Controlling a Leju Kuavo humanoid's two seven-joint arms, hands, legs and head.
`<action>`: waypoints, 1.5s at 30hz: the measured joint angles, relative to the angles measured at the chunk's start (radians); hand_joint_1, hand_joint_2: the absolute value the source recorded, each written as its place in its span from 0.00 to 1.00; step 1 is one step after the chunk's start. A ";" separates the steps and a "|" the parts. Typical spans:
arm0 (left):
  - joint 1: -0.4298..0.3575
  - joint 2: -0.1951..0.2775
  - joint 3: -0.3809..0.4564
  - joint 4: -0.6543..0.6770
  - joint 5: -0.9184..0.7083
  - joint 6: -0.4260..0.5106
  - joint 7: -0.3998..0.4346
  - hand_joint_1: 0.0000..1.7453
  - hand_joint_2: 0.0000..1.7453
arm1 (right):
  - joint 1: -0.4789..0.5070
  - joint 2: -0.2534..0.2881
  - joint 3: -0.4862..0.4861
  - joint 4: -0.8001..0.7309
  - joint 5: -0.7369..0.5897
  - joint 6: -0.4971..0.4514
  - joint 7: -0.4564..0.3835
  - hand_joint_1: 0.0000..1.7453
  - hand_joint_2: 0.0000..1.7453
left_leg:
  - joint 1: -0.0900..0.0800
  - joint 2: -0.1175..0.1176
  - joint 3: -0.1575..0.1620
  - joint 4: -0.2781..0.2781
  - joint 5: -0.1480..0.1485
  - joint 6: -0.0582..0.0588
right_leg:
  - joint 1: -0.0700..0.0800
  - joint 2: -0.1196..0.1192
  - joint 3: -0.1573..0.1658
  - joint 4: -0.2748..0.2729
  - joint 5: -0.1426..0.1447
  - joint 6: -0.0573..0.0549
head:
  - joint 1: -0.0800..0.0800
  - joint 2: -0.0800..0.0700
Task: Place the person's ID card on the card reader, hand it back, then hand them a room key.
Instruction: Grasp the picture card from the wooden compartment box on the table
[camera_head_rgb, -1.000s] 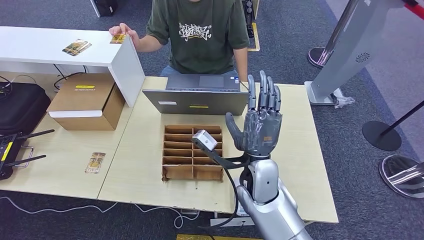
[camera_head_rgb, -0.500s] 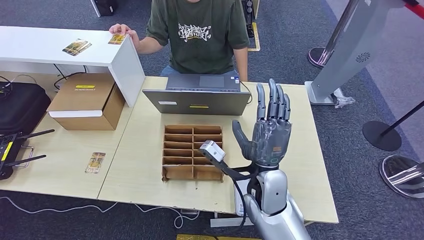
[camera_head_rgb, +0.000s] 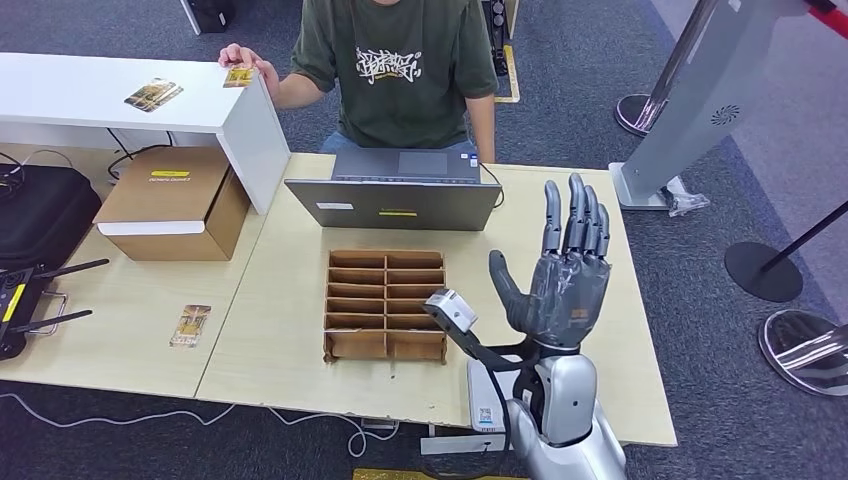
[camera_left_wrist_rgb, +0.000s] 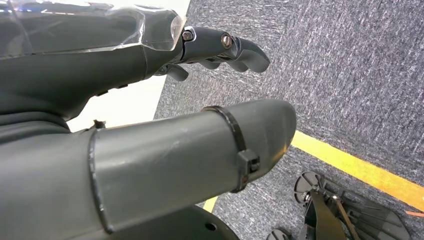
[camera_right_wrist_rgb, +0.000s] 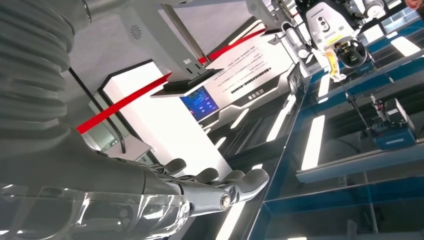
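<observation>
My right hand (camera_head_rgb: 560, 275) is raised above the right part of the table (camera_head_rgb: 620, 330), palm away from me, fingers straight and apart, holding nothing. In the right wrist view its fingers (camera_right_wrist_rgb: 220, 192) point up toward the ceiling. A person (camera_head_rgb: 400, 70) sits behind the table, one hand (camera_head_rgb: 243, 55) on a small gold card (camera_head_rgb: 237, 76) at the edge of a white shelf (camera_head_rgb: 90, 95). A white flat device (camera_head_rgb: 487, 400), possibly the card reader, lies at the near table edge, partly hidden by my right arm. My left hand (camera_left_wrist_rgb: 150, 100) hangs over the floor with nothing in it.
A cardboard slot organiser (camera_head_rgb: 386, 303) stands mid-table with a grey laptop (camera_head_rgb: 395, 190) behind it. A gold card (camera_head_rgb: 190, 325) lies on the left table, two more cards (camera_head_rgb: 153, 94) on the shelf. A cardboard box (camera_head_rgb: 175, 200) sits under the shelf.
My right hand has drifted to the right and a little lower and nearer to me, staying spread; the person and the cards have kept still.
</observation>
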 joint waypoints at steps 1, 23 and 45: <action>0.000 0.001 0.000 0.000 0.000 0.000 0.001 0.00 0.00 | 0.004 0.000 -0.005 -0.005 0.000 0.000 -0.003 0.00 1.00 | 0.000 0.000 0.000 0.000 0.000 0.000 | 0.000 0.000 0.000 0.000 0.000 0.000 | 0.000 0.000; 0.003 0.013 0.032 0.000 0.052 0.003 0.003 0.00 0.00 | 0.228 0.012 -0.096 -0.128 0.000 0.000 -0.101 0.00 1.00 | 0.000 0.000 0.000 0.000 0.000 0.000 | 0.000 -0.001 0.000 0.000 0.000 0.000 | 0.000 0.000; 0.003 0.005 0.076 0.000 0.099 0.011 0.002 0.00 0.00 | 0.305 -0.097 0.015 -0.066 0.000 0.041 0.203 0.00 1.00 | 0.000 0.000 0.000 0.000 0.000 0.000 | 0.000 0.000 0.000 0.000 0.000 0.000 | 0.000 0.000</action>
